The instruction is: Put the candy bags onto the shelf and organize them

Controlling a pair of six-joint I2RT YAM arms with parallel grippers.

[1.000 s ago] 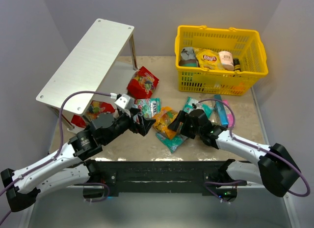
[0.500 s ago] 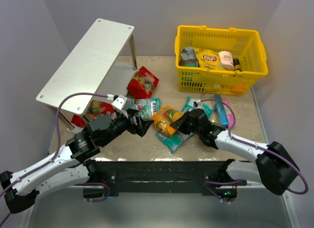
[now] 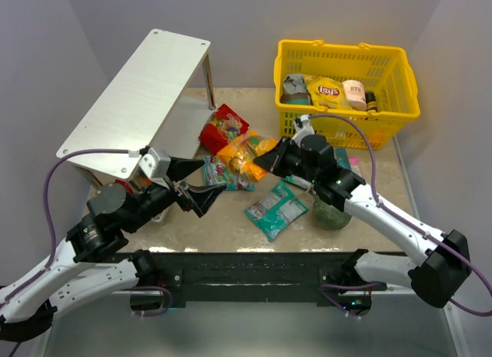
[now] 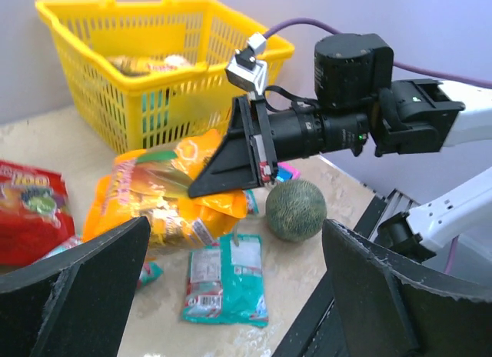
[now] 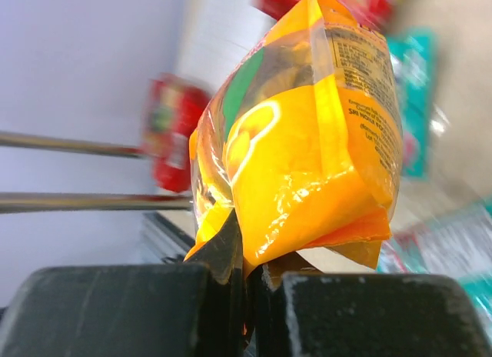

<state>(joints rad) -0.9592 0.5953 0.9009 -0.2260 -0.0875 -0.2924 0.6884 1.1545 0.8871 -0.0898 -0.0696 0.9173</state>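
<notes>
The long white shelf [image 3: 134, 99] stands at the table's left rear, and the yellow basket [image 3: 346, 128] at the right rear. Between them the right gripper [image 3: 261, 158] is clamped on one edge of a yellow-orange candy bag [image 3: 240, 154], holding it off the table on the side toward the shelf. The step in hand looks like carrying this bag over. The left gripper [image 3: 197, 183] hangs near it with jaws spread wide, holding nothing. A red bag [image 3: 223, 128] lies near the shelf, a teal bag [image 3: 275, 209] nearer the arms, and a dark green ball [image 3: 332, 213] to its right. Next, the held bag probably needs swinging left and laying flat on a tier before release.
</notes>
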